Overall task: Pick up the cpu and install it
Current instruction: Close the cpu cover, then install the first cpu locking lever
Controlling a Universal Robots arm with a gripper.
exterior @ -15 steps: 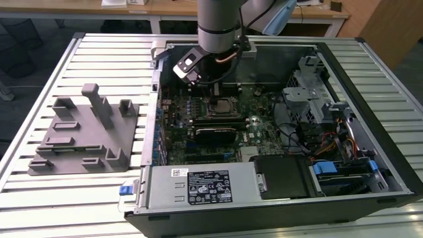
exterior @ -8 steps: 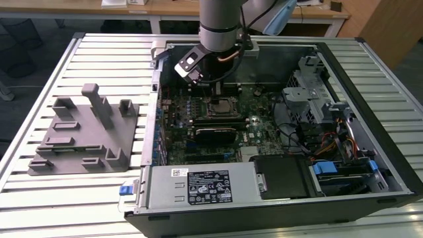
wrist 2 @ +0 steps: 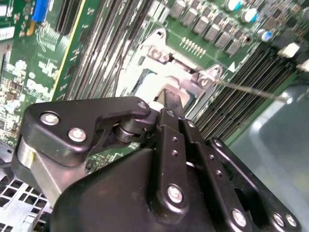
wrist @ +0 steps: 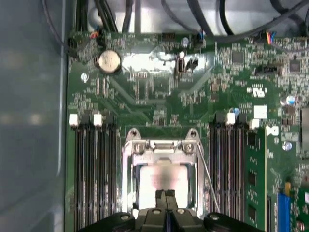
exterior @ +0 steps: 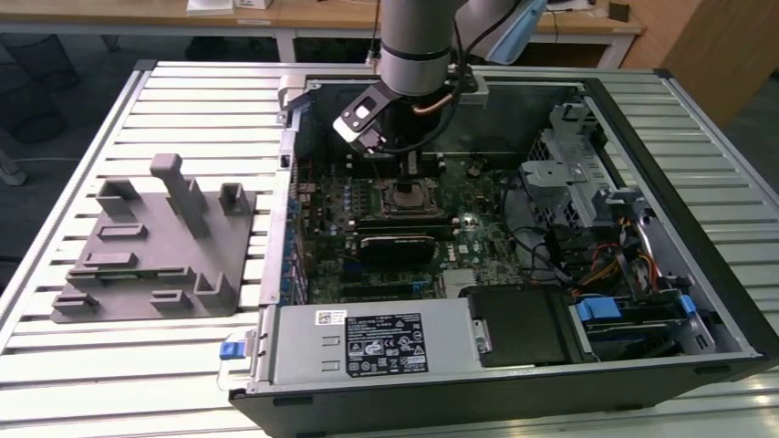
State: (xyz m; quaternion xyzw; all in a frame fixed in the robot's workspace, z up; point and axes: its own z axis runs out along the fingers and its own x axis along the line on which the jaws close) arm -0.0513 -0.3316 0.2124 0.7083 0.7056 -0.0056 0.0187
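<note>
The cpu (wrist: pixel 161 176) sits in its socket (wrist: pixel 164 145), directly under the closed jaws

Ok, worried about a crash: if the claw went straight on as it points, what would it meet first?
Probably the cpu, lying flat in its socket: the shut claw points at its metal top. Whether they already touch is unclear.

The cpu (wrist: pixel 161 178), a silvery square chip, lies flat within the socket frame (wrist: pixel 128 159)
</note>
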